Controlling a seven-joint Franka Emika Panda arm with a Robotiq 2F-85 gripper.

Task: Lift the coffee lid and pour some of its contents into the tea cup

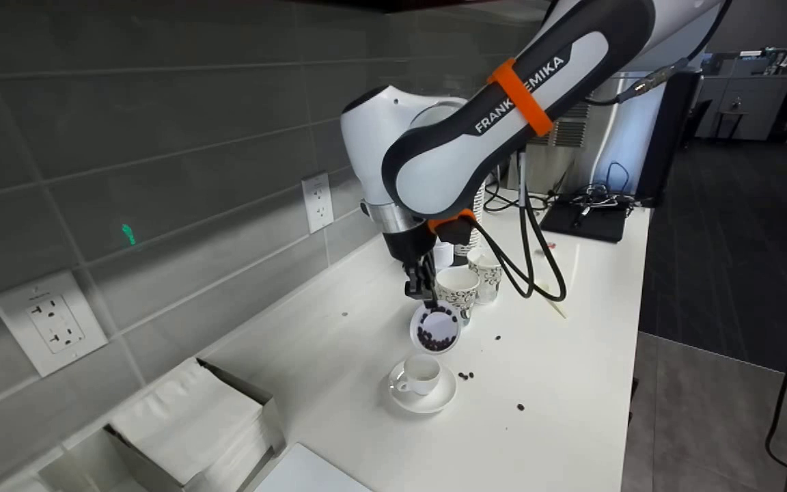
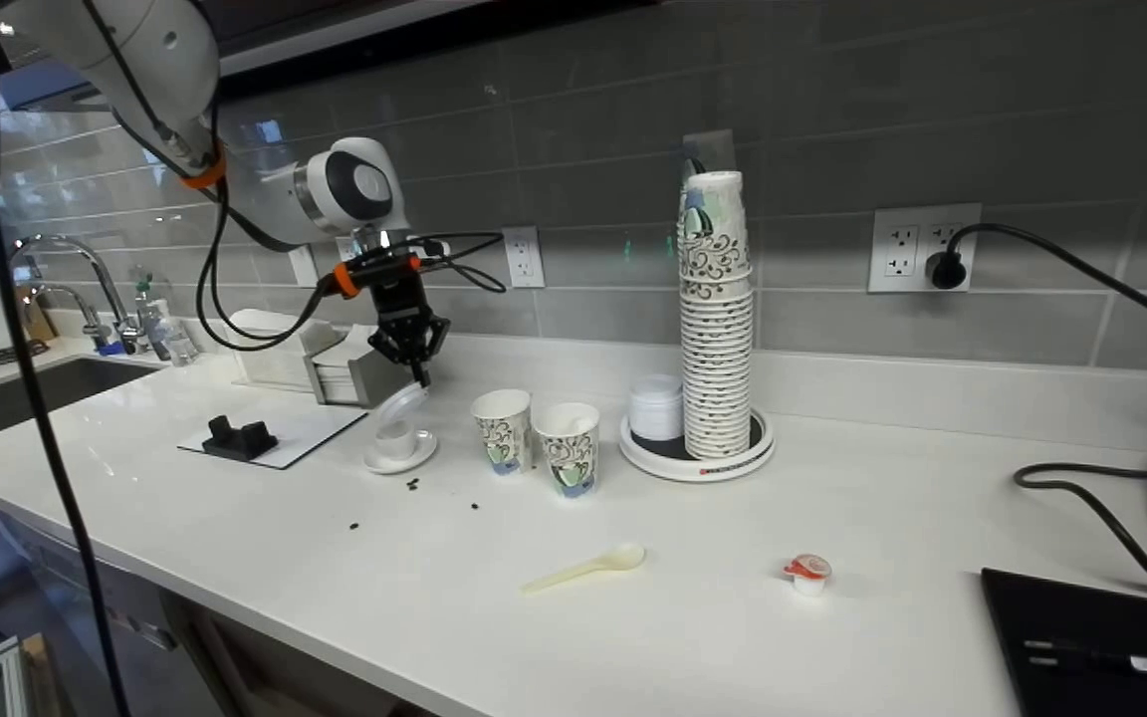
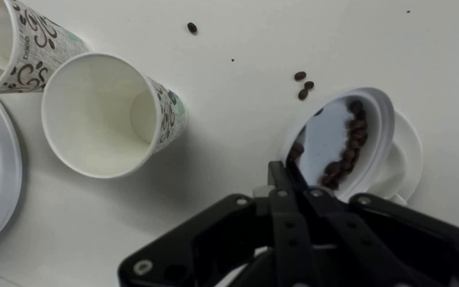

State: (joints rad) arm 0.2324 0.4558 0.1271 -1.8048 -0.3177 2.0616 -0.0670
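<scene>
Tilted coffee lid below the end effector, rim pinched in its grip, tea cup lower down

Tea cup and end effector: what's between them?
The gripped, tilted coffee lid is between the end effector and the tea cup, shown in both exterior views.

We find the tea cup on its saucer atop the counter, with coffee beans in the coffee lid, which the gripper holds tilted just above that cup, and loose beans lying near the saucer. In an exterior view, we see two paper cups to the right and, farther right, a stack of cups sharing a tray with a second stack at its left. There, a spoon and a pod lie before them, while napkins in a holder stand behind and left of the saucer.
</scene>
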